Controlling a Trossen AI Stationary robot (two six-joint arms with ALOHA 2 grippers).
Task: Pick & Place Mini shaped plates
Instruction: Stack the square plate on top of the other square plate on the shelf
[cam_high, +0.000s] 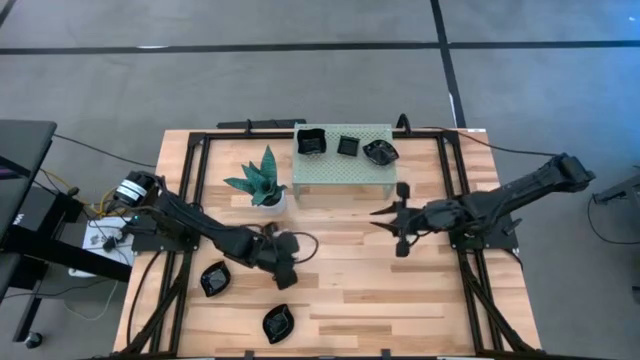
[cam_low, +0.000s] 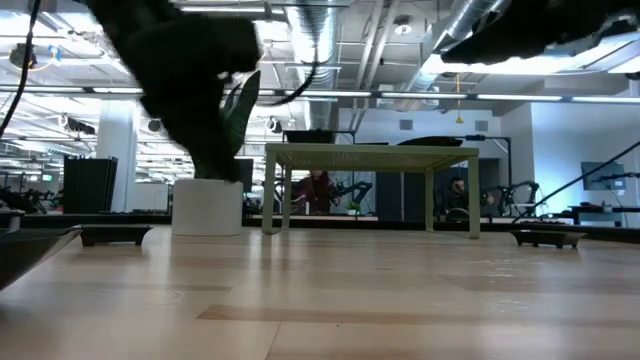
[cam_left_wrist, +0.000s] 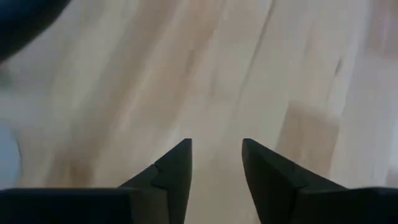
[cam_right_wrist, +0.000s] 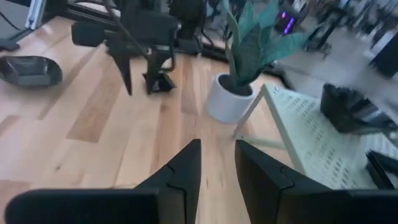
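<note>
High view: left gripper (cam_high: 287, 268), empty, is up and to the right of two floor-level plates, leaf plate (cam_high: 277, 323) just below it and nearer than the right arm. Left wrist view: fingers (cam_left_wrist: 176, 167) parted over bare table (cam_left_wrist: 124, 93). Right wrist view: right gripper (cam_right_wrist: 217, 165) spread, moving.

**Dark Arms, Wedge Fingers**

Two arms, matte black throughout, built of chunky jointed segments. Left arm (cam_high: 205, 232): thick, rounded links, black cables trailing from the base, a silver-and-black cylinder at the shoulder end. Right arm (cam_high: 500, 200): slimmer, angular links, ending in a gripper with thin pointed prongs (cam_high: 398, 222). Left gripper (cam_left_wrist: 216, 163) fingers: flat black wedges, tapered to points, a small notch on one inner edge. Right gripper (cam_right_wrist: 217, 163) fingers: same dark wedges, smooth faces, stepped inner edges.
</note>
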